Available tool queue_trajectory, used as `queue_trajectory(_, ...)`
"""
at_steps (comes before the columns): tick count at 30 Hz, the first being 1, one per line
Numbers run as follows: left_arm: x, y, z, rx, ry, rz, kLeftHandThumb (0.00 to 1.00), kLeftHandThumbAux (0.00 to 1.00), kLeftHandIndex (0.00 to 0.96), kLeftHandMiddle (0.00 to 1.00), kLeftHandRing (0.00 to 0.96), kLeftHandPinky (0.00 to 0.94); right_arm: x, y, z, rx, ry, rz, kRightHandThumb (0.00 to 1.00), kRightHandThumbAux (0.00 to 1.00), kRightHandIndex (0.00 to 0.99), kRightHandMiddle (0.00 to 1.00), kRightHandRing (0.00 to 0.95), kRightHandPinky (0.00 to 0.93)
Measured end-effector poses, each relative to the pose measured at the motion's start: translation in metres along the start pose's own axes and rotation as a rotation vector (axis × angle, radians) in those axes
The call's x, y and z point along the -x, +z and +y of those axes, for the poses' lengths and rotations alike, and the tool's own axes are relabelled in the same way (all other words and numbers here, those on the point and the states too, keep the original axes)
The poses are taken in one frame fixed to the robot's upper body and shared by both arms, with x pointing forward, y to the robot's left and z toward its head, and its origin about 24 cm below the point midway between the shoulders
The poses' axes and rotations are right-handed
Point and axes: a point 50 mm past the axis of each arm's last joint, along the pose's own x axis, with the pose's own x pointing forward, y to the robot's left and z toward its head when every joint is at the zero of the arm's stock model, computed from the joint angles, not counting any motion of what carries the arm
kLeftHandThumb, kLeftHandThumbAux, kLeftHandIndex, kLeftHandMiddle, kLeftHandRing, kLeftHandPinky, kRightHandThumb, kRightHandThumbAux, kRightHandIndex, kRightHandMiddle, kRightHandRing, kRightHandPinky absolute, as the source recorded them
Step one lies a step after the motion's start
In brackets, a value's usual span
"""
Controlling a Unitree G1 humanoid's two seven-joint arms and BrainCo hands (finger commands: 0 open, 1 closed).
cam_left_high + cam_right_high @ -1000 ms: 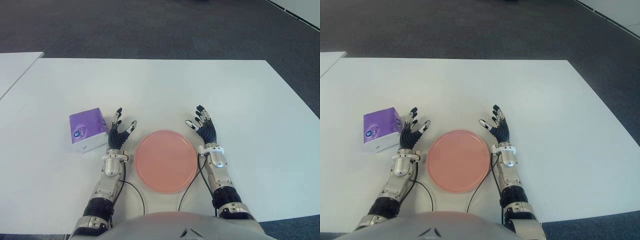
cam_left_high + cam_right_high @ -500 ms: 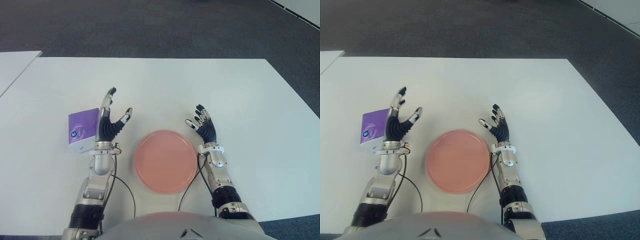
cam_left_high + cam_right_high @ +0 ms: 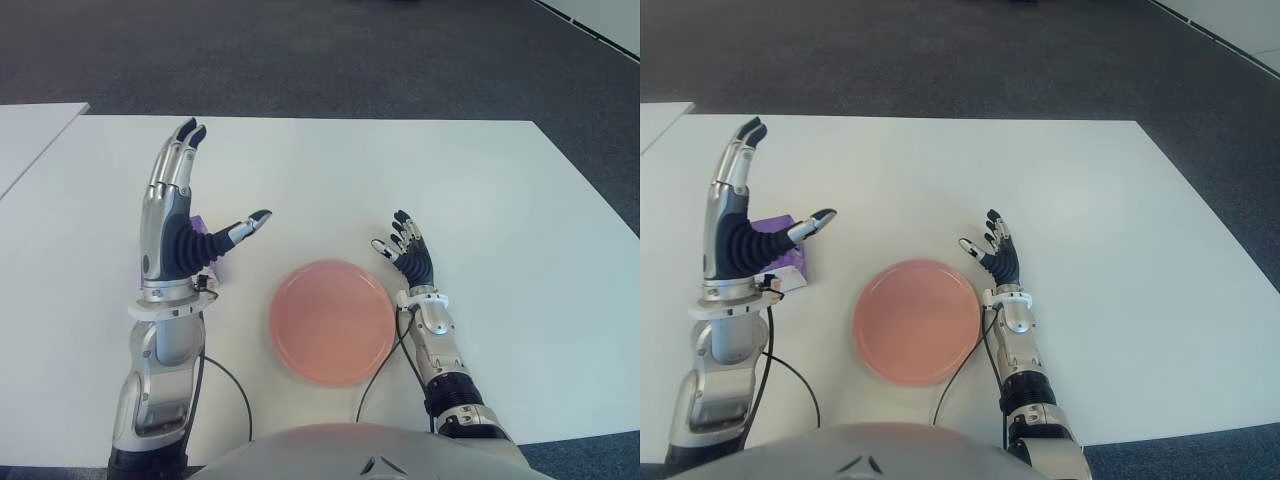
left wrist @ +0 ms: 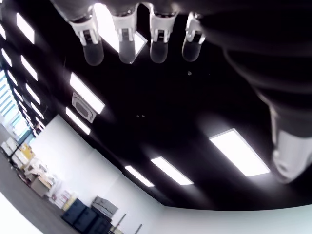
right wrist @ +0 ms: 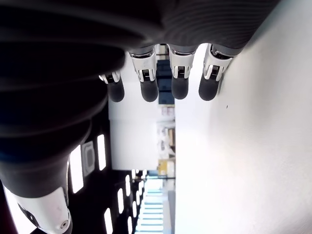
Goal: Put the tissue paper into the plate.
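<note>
nothing is done yet, by the look of it. the pink plate (image 3: 331, 321) sits bare near the front edge of the white table (image 3: 400, 170), right in front of the robot, and the tissue paper (image 3: 778, 246), a small purple pack, lies on the table toward the left edge, well apart from the plate. most of the pack is hidden behind the raised arm, so only a purple corner shows.

the left hand (image 3: 178, 225) is lifted high over the pack, fingers straight up and thumb stuck out toward the plate, wide open and holding nothing. its wrist view shows the fingers and thumb against the ceiling, with walls, boxes and floor below. the right hand (image 3: 409, 257) shows just beside the plate's right rim, fingers spread and loose, empty too.

so the whole job is left, i'd say: bring the left hand down, take hold of the pack, carry it across and set it in the plate.

the table is plain white with thin cables trailing near the front edge. a second white table (image 3: 30, 135) stands off its far left corner. dark grey carpet (image 3: 300, 50) lies beyond, and strip lights run along a dark ceiling.
</note>
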Motion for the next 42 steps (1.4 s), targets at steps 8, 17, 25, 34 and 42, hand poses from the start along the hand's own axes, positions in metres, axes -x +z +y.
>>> queue_trajectory(8, -0.007, 0.005, 0.011, -0.061, 0.065, -0.015, 0.252, 0.566, 0.000, 0.000, 0.000, 0.000, 0.000, 0.000, 0.000, 0.001, 0.004, -0.001, 0.035, 0.737, 0.000, 0.000, 0.000, 0.000)
queue_trajectory(17, -0.009, 0.004, 0.021, -0.119, 0.130, -0.028, 0.239, 0.572, 0.000, 0.000, 0.000, 0.000, 0.000, 0.000, 0.002, 0.001, 0.009, -0.003, 0.018, 0.771, 0.000, 0.000, 0.000, 0.000)
queue_trajectory(25, -0.007, -0.005, 0.040, -0.267, 0.192, -0.012, 0.235, 0.572, 0.000, 0.000, 0.000, 0.000, 0.001, 0.000, 0.003, -0.004, 0.020, -0.004, 0.010, 0.801, 0.000, 0.000, 0.000, 0.000)
queue_trajectory(34, -0.005, -0.030, 0.042, -0.537, -0.020, 0.236, 0.051, 0.346, 0.000, 0.000, 0.000, 0.000, -0.001, 0.004, 0.003, -0.001, 0.027, -0.030, 0.002, 0.815, 0.000, 0.000, 0.000, 0.000)
queue_trajectory(42, -0.013, -0.053, 0.040, -0.759, -0.252, 0.437, 0.002, 0.250, 0.000, 0.000, 0.000, 0.000, -0.002, 0.007, 0.004, -0.003, 0.034, -0.050, 0.001, 0.816, 0.000, 0.000, 0.000, 0.000)
